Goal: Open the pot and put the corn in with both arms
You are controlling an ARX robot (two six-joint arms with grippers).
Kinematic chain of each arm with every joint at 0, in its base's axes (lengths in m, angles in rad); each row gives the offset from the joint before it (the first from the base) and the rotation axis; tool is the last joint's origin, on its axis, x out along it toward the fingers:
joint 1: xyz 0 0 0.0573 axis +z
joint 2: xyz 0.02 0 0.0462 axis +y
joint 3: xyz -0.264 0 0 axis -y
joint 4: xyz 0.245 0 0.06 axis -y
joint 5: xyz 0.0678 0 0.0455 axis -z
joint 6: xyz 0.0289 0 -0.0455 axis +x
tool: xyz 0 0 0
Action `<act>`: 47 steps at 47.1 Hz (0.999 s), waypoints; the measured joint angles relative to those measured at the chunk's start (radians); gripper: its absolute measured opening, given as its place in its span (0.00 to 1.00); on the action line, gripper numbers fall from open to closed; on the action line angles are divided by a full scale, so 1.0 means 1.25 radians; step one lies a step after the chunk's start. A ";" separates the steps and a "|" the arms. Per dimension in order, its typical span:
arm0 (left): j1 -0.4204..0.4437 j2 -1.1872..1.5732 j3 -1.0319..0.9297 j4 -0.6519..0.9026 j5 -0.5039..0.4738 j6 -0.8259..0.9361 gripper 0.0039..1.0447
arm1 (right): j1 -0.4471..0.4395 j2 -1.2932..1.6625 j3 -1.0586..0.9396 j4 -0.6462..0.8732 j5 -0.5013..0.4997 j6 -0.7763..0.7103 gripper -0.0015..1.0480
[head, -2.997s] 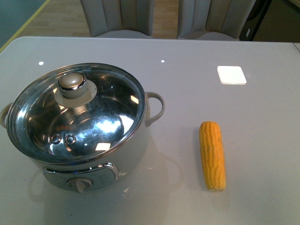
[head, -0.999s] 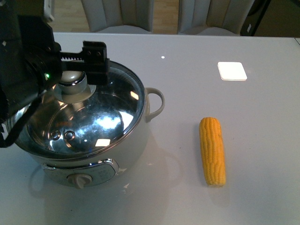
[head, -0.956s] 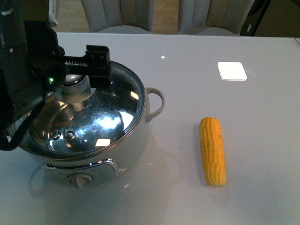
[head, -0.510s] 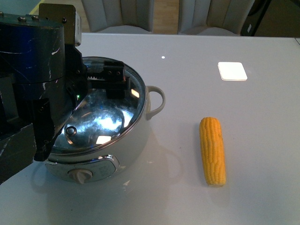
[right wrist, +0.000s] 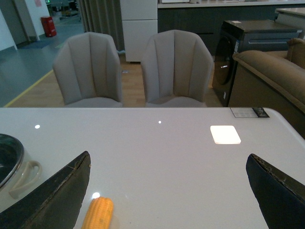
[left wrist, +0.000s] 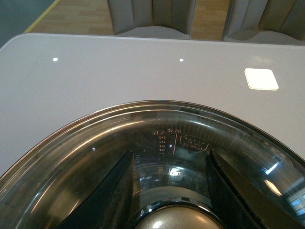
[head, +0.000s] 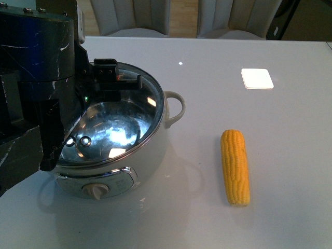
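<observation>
Over the pot [head: 140, 161], front view: the left tool [head: 116, 83] hung at the lid [head: 122, 122], not yet off. The corn [head: 235, 168] lay right of the pot, well apart, on a glossy pale worktop [head: 282, 122]. Both steps remained, I'd judge. Left wrist: fingers [left wrist: 112, 191] flanked the knob [left wrist: 174, 223]; clamped or not, I couldn't tell. Right wrist: the right tool [right wrist: 174, 191] gaped empty, with two chairs [right wrist: 86, 71] beyond the pot.

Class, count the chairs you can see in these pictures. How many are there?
2, side by side beyond the table: the left chair and the right chair. More could be out of view.
</observation>
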 joint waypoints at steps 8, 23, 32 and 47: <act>0.003 -0.029 -0.003 -0.026 0.006 0.010 0.38 | 0.000 0.000 0.000 0.000 0.000 0.000 0.92; 0.038 -0.142 -0.009 -0.100 0.027 0.043 0.38 | 0.000 0.000 0.000 0.000 0.000 0.000 0.92; 0.085 -0.231 -0.001 -0.141 0.046 0.059 0.38 | 0.000 0.000 0.000 0.000 0.000 0.000 0.92; 0.326 -0.284 -0.032 -0.060 0.111 0.118 0.38 | 0.000 0.000 0.000 0.000 0.000 0.000 0.92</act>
